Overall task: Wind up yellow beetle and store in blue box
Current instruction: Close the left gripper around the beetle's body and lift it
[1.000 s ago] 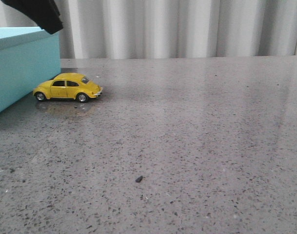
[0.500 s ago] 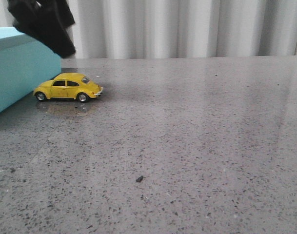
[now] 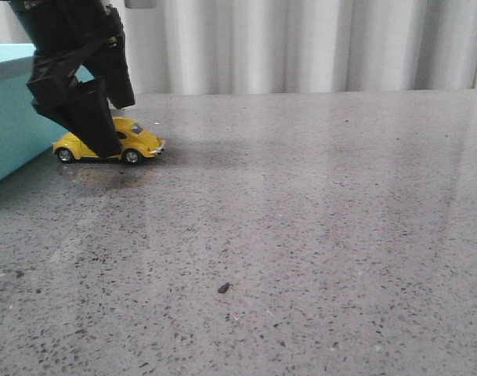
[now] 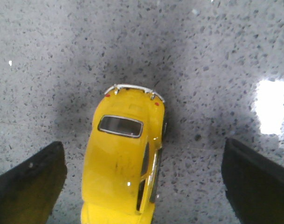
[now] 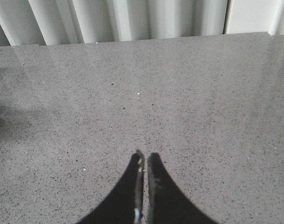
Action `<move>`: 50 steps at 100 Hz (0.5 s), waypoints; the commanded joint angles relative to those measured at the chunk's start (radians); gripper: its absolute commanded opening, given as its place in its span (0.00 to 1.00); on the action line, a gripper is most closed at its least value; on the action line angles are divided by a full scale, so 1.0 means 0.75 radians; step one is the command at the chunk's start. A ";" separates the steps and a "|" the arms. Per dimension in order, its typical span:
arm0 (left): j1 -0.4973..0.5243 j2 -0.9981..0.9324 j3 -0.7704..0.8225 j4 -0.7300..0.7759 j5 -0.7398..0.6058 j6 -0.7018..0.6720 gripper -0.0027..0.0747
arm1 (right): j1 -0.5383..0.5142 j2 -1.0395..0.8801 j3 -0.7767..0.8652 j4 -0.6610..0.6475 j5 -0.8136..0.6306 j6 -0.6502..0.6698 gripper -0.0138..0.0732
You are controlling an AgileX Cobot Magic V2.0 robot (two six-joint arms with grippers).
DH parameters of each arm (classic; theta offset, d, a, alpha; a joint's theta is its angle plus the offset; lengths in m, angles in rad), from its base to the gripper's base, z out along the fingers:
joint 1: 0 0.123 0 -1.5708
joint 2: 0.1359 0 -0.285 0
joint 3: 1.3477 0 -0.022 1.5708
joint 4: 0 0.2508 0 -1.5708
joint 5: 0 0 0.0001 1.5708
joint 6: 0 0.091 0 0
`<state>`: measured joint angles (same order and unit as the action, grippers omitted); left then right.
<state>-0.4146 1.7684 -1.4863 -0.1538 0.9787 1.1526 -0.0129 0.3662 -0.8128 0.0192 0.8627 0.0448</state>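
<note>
Speckled grey table (image 3: 316, 235), one yellow beetle (image 4: 125, 158), one blue box (image 3: 11, 133), two hands

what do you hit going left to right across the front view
blue box → left gripper → yellow beetle → dark speck
</note>
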 commanded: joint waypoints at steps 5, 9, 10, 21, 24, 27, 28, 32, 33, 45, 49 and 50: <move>-0.012 -0.055 -0.034 0.044 -0.065 -0.013 0.84 | 0.000 0.011 -0.027 0.002 -0.107 -0.017 0.09; -0.009 -0.052 -0.034 0.047 -0.073 -0.013 0.84 | 0.000 0.011 -0.027 0.002 -0.107 -0.017 0.09; -0.009 -0.049 -0.034 0.047 -0.077 -0.013 0.84 | 0.000 0.011 -0.027 0.002 -0.107 -0.017 0.09; -0.009 -0.035 -0.034 0.047 -0.077 -0.013 0.83 | 0.000 0.011 -0.027 0.002 -0.107 -0.017 0.09; -0.009 -0.028 -0.034 0.047 -0.077 -0.013 0.83 | 0.000 0.011 -0.027 0.002 -0.107 -0.017 0.09; -0.009 -0.026 -0.034 0.047 -0.079 -0.013 0.83 | 0.000 0.011 -0.027 0.002 -0.110 -0.017 0.09; -0.009 -0.022 -0.034 0.047 -0.079 -0.013 0.83 | 0.000 0.011 -0.027 0.002 -0.110 -0.017 0.09; -0.009 -0.017 -0.034 0.047 -0.079 -0.013 0.83 | 0.000 0.011 -0.027 0.002 -0.110 -0.017 0.09; -0.009 -0.015 -0.034 0.047 -0.083 -0.013 0.83 | 0.000 0.011 -0.027 0.002 -0.110 -0.017 0.09; -0.009 0.008 -0.034 0.050 -0.083 -0.013 0.83 | 0.000 0.011 -0.027 0.002 -0.110 -0.017 0.09; -0.009 0.015 -0.034 0.050 -0.086 -0.013 0.83 | 0.000 0.011 -0.027 0.002 -0.110 -0.017 0.09; -0.009 0.018 -0.034 0.050 -0.090 -0.013 0.83 | 0.000 0.011 -0.027 0.002 -0.110 -0.017 0.09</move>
<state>-0.4146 1.8159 -1.4863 -0.1074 0.9475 1.1526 -0.0129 0.3662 -0.8128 0.0192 0.8627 0.0448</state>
